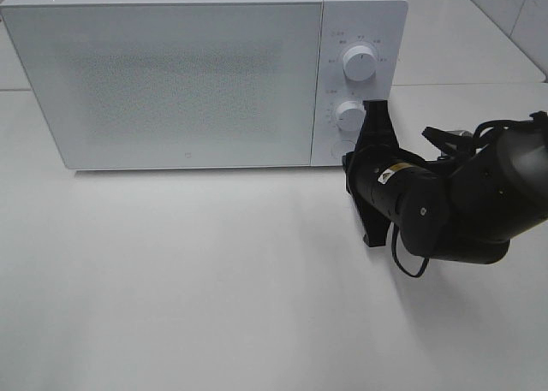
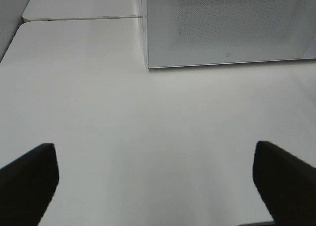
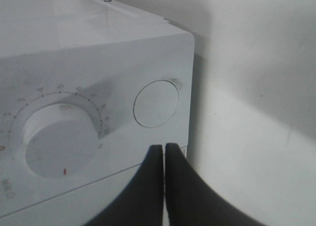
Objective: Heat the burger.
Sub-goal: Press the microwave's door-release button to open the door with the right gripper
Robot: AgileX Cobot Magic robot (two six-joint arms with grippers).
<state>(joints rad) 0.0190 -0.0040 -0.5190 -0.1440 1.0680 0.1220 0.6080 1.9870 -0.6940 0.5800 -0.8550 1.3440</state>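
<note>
Clenched right hand [image 1: 375,109] by the lower dial [image 1: 349,115] of the white microwave [image 1: 171,74], left hand [image 2: 154,152] released above the white tabletop [image 1: 214,280]

White microwave [image 1: 171,74], door shut, on a white table [image 1: 214,280] — upper dial [image 1: 358,63], lower dial [image 1: 349,115], round button [image 3: 156,103].

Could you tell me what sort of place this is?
Probably a robot test bench staged as a kitchen: a white microwave stands on a plain white table, and a black robot arm reaches to its dials.
</note>
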